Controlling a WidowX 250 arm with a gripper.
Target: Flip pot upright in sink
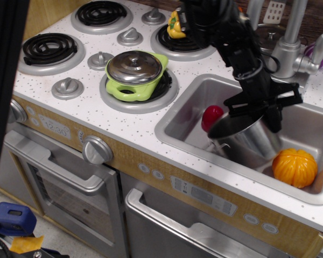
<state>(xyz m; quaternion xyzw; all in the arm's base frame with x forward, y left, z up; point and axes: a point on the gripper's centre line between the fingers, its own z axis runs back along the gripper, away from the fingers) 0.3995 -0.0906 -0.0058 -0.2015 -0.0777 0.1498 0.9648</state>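
Observation:
The shiny steel pot [246, 141] lies tilted in the sink [178, 124], with its dark open mouth turned up and to the left. My gripper [253, 114] reaches down from the black arm above it, jaws spread wide across the pot's upper side. One finger [274, 121] rests against the pot's right wall. I cannot see a firm clamp on the pot.
A red toy [212, 115] lies in the sink just left of the pot, and an orange toy fruit [295, 166] to its right. A lime-green pot with a steel lid [135, 72] sits on the near burner. The faucet [289, 51] stands behind the sink. A yellow toy [175, 25] is on the back burner.

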